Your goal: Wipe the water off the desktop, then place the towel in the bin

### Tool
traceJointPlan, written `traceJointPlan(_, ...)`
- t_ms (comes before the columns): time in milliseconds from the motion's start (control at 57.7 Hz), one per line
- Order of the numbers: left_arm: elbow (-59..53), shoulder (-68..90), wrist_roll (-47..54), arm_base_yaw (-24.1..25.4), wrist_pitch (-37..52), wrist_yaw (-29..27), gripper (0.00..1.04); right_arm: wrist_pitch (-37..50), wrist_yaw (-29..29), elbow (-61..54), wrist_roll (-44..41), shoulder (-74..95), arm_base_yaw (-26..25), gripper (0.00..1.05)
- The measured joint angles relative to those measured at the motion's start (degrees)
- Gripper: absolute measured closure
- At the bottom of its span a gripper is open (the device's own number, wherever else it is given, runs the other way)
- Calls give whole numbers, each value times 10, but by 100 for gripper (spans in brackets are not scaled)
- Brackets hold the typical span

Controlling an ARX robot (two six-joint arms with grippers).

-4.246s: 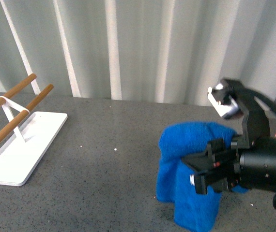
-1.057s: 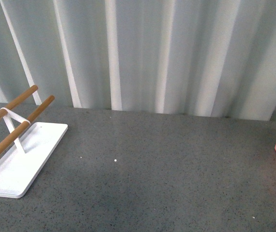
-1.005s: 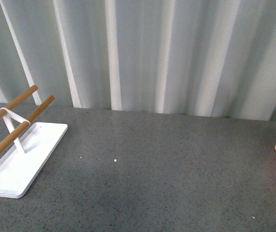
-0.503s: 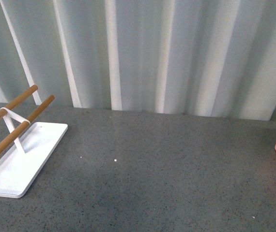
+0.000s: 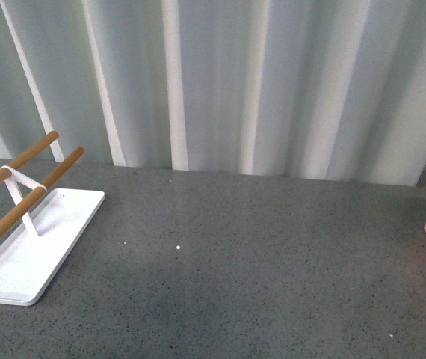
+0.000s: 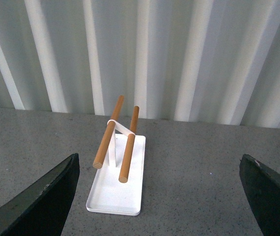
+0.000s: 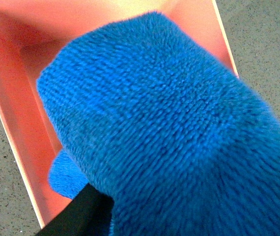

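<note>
Towel hangs above the open bin [image 7: 22, 118].

Right wrist view: blue terry towel fills most of the frame, bunched, with a fold dipping inside the salmon-pink bin; a dark finger tip [image 7: 78, 214] shows at its lower edge, and the right gripper is half open at the cloth, though the jaws are mostly hidden. Speckled grey desktop [image 5: 258, 262] lies on both sides of the bin. Front view: neither arm visible; bin only an edge at far right; white tray [image 5: 30, 247] with two wooden rails [image 5: 26, 191] at left, a white speck [image 5: 178, 247] on the desktop. Left wrist view: left gripper [image 6: 164, 194] spread wide, nothing between its fingers [image 6: 46, 196], facing the tray.
</note>
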Motion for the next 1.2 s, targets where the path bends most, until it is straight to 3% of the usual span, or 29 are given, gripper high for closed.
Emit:
traceJointPlan(277,0,0,0,0,0,0,7,0,0,0,0,0,0,6)
traceJointPlan(728,0,0,0,0,0,0,7,8,-10,-3,1,0,-1,7)
traceJointPlan(745,0,0,0,0,0,0,7,27,-23,-10,1,-1,-3,8)
traceJointPlan(832,0,0,0,0,0,-2,7,314,-229,-149,3,-32,-12,24)
traceJointPlan(919,0,0,0,0,0,0,7,565,-306,-282,4,-60,2,38)
traceJointPlan(971,0,0,0,0,0,0,7,710,-307,-341,4,-78,15,47)
traceJointPlan(1040,0,0,0,0,0,0,7,820,-297,-389,4,-127,31,61)
traceJointPlan(1196,0,0,0,0,0,0,7,842,-258,-503,3,-222,68,101)
